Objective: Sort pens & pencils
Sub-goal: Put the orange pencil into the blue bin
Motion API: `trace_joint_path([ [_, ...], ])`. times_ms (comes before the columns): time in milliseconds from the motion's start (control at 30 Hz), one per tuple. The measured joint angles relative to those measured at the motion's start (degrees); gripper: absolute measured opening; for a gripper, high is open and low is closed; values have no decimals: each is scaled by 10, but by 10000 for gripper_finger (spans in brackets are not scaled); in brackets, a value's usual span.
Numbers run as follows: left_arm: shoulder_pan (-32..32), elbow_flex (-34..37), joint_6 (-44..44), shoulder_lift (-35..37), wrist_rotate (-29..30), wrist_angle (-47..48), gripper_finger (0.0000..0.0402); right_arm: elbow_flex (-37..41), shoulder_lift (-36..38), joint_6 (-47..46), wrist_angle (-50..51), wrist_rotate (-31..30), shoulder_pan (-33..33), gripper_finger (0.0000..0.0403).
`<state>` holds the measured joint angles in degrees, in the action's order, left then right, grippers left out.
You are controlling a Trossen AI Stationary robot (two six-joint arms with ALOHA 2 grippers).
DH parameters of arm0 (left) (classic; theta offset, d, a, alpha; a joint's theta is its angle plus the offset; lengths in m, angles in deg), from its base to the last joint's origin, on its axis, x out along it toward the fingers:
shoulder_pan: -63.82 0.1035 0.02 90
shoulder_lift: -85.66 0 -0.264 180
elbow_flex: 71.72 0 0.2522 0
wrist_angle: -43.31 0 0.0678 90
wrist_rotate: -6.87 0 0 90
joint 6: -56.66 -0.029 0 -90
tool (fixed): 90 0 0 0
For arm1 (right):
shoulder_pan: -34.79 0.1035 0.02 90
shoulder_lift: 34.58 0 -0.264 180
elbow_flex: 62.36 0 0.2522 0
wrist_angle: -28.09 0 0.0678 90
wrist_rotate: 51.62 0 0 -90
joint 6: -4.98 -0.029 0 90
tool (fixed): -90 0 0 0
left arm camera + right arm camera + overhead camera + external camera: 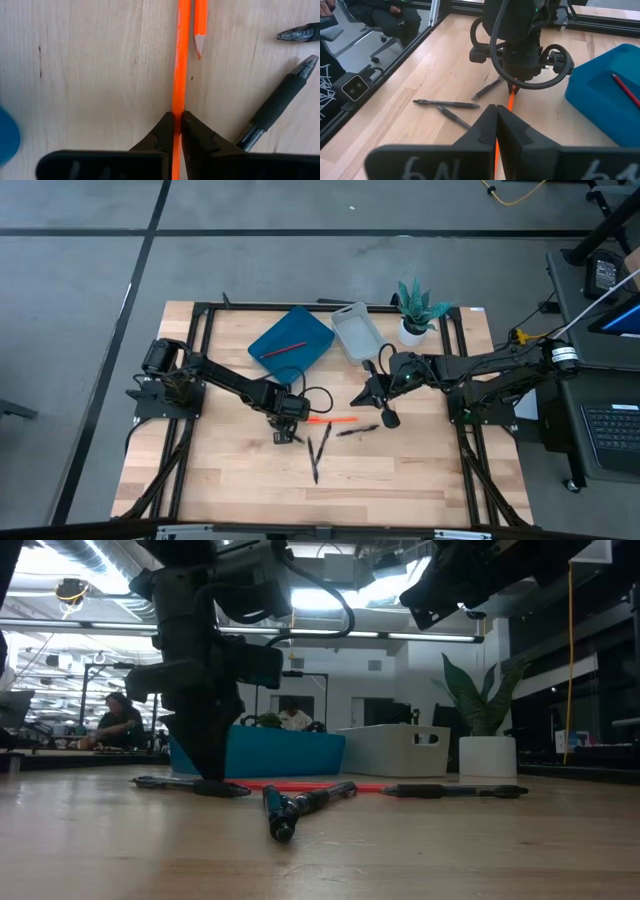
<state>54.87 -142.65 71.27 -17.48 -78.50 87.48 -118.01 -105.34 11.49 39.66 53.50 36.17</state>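
Observation:
My left gripper [298, 420] stands near the table's middle, pointing down, shut on an orange pencil [179, 75]. A second orange pencil [200, 25] lies right beside it. Several black pens [318, 452] [275, 107] [447, 103] lie flat on the wood around them. A red pencil [285, 348] lies in the blue tray [300, 330]. My right gripper [496, 120] hovers shut above the table, right of the pencils, holding nothing. My left gripper pinches the orange pencil's shaft [177, 112] between its two fingertips, toward the pencil's left end. The fingers come from above, pointing down, and lie across the pencil. The pencil lies flat along the table [310, 785].
A light grey bin [357, 330] stands at the back beside the blue tray, with a potted plant [415, 310] to its right. Bare wood lies toward the near edge [400, 480]. People sit in the room beyond the table [115, 720].

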Motion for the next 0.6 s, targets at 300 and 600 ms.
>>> trace_joint_path([
  [300, 0, 4, -13, 33, 0, 11, 16, 0, 0, 2, 5, 0, 0, 12],
  [600, 0, 1, -13, 75, 4, 22, 16, 0, 0, 13, 14, 0, 0, 12],
])
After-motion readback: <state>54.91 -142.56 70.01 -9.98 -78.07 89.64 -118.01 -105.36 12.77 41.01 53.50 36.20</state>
